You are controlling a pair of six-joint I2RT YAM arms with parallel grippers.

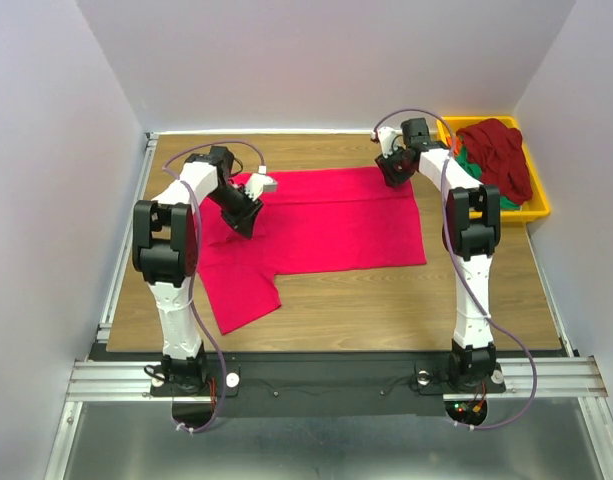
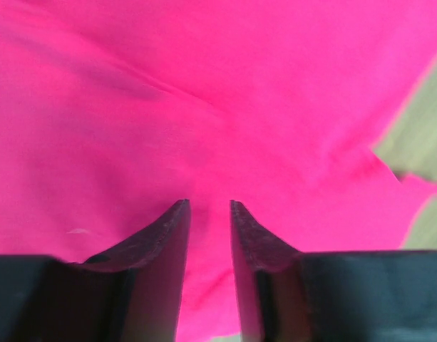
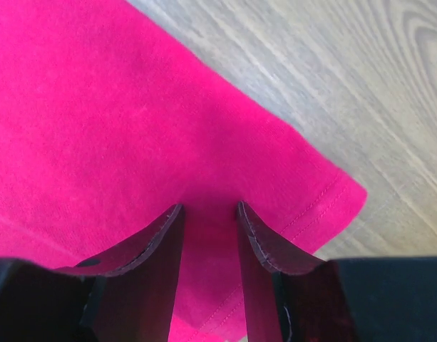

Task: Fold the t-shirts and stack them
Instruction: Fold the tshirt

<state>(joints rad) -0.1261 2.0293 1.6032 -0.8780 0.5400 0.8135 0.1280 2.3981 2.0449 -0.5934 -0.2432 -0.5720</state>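
Hands first: left hand is tip-down on the crimson-pink t-shirt, toward its left end, near the shoulder. Jaws stand a little apart with flat cloth showing in the gap and no fold nipped, so it reads as released. Right hand is the same: narrow gap, nothing clamped, tips on the cloth just inside the far-right hem corner. Stitched hem and bare wood show right beside it.

T-shirt lies across the middle of the desk with its far side already folded over, long side running left to right, hem toward the right edge. One sleeve sticks out toward the near-left corner. Far sleeve not visible, possibly folded in with that side. Cloth is thin and soft, mostly smooth, with a few shallow creases by the left hand.

Step, as I judge it: setting up the next fold on this shirt, with the right hand by its far edge and the left well in from it. Next move needs both to close on the cloth together, lift, and carry it over. An uneven lift would skew the fold.

Other shirts not yet done: a maroon t-shirt is heaped over a green one in the yellow tray at the far-right corner.
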